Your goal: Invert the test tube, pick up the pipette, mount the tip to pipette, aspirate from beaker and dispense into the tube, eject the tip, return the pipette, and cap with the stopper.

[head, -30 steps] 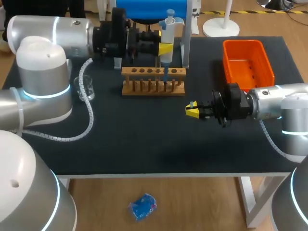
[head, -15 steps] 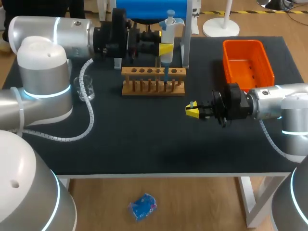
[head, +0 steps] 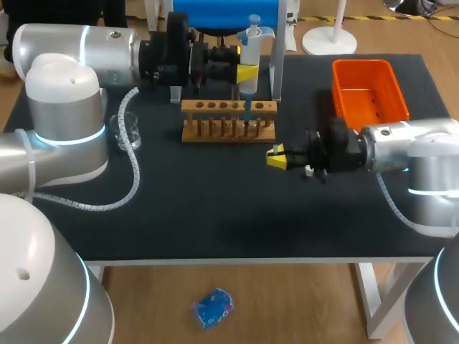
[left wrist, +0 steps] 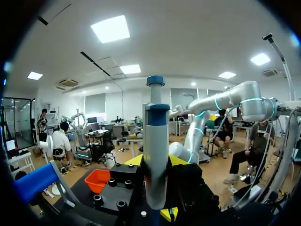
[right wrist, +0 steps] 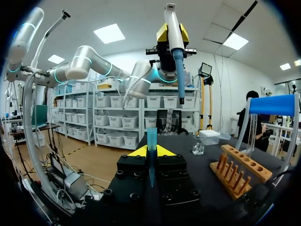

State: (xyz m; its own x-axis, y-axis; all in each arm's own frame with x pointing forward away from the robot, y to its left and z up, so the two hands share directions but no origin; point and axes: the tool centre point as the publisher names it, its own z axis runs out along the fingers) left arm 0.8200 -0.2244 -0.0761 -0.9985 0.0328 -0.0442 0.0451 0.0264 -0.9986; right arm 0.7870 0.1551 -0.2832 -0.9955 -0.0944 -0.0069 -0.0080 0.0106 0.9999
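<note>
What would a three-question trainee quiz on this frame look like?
1. True or false: the left claw is shut on the pipette.
2. What is between the right claw's fingers? A) a stopper B) the blue tip C) nothing
3. Fill in: in the head view, the orange bin stands to the ___ of the wooden rack.

Key: 1 true; 2 B; 3 right.
</note>
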